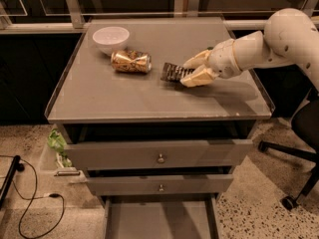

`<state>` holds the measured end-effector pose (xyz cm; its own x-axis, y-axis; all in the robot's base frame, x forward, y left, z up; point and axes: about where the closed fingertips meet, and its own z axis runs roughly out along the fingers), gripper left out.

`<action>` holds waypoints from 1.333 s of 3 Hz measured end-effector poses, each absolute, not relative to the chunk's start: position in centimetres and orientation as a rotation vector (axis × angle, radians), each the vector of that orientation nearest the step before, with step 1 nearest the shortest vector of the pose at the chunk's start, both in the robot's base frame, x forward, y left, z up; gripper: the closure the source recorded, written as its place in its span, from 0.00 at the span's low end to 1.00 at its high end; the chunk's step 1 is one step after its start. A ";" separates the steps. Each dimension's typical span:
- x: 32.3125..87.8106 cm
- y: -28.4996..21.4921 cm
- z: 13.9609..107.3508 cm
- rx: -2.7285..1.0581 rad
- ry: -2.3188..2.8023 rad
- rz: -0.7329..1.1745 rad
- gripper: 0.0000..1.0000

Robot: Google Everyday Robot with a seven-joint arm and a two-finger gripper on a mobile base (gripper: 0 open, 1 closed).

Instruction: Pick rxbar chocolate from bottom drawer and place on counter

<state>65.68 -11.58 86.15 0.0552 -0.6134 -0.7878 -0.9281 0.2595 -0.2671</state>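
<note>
The rxbar chocolate [174, 72], a small flat black wrapper, is at the middle right of the counter [124, 96], low over or touching its surface. My gripper [191, 69] reaches in from the right and is shut on the bar's right end, one finger on each long side. The bottom drawer [159, 219] is pulled open at the foot of the cabinet, and the part of its grey floor in view is bare.
A gold can [131, 61] lies on its side just left of the bar. A white bowl [110, 38] stands at the counter's back left. The two knobbed drawers [159, 156] are closed. An office chair base [294, 153] is on the right, cables [30, 203] on the left floor.
</note>
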 end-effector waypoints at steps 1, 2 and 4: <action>66.9 -12.0 85.4 -1.383 1.730 0.419 1.00; 67.0 -12.1 85.4 -1.370 1.739 0.419 0.83; 67.0 -12.0 85.4 -1.370 1.739 0.420 0.36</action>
